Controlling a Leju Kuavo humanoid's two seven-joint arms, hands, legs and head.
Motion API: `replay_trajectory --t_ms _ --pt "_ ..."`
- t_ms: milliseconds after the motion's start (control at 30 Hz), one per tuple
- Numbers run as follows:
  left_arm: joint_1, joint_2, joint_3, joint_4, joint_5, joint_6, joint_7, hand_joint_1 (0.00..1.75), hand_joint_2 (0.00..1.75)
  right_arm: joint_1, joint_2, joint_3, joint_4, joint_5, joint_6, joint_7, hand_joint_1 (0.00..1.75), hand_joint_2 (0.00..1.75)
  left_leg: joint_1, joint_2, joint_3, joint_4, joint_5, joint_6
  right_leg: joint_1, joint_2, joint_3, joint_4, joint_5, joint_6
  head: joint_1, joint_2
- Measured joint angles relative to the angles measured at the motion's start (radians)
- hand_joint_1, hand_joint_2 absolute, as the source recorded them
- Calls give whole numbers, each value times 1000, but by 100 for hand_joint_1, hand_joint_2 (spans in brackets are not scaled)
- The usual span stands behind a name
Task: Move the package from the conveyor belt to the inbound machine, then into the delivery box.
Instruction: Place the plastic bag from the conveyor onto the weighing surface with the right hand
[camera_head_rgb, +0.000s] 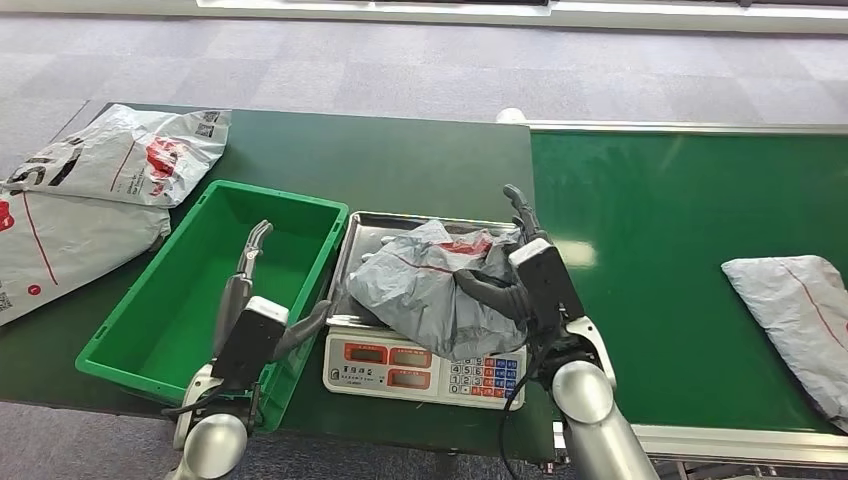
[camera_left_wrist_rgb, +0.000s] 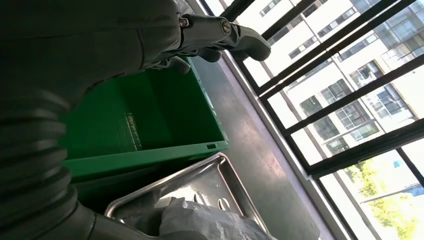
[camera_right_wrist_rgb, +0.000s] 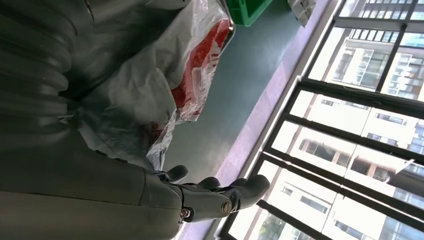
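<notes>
Two grey mailer bags (camera_head_rgb: 95, 190) lie on the dark green table (camera_head_rgb: 400, 165), one overlapping the other, well apart from the table's right end and at its far left. Purple-grey carpet (camera_head_rgb: 400, 60) runs beyond the table's far edge. Past the table stands a tall window with black frames (camera_right_wrist_rgb: 320, 125), and pale high-rise buildings (camera_left_wrist_rgb: 350, 65) show through its glass.

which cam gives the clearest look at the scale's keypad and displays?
Head view: the scale faces the camera, with both red displays and the keypad in plain sight below the grey package. The left wrist view catches just its steel tray beside the green box. The right wrist view shows the package, no front panel.
</notes>
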Motion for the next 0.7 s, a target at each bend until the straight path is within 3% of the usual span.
replay_trajectory --t_ms 200,367,633,700 --pt "-97 -26 -93 101 -58 28 68 0 175 121 -45 -95 -123 9 -5 4 0 175 -1 6 0 0 -1 1 -1 5 -2 0 1 1 0 0" --pt "-163 -68 -164 200 -65 -45 141 0 175 215 -80 -153 -178 -7 -121 -63 0 175 -1 1 -1 0 -1 2 -1 0 0 0 0 2 0 0" --pt "-207 -107 -219 289 -40 -64 151 0 175 279 -108 -182 -206 -13 -149 -85 0 175 -1 8 0 0 -2 3 -1 7 -2 0 1 2 0 0" --pt "-214 -113 -226 306 6 -109 154 0 175 285 -113 -185 -207 -21 -160 -84 0 175 -1 7 0 0 -2 3 -1 6 -2 0 1 2 0 0"
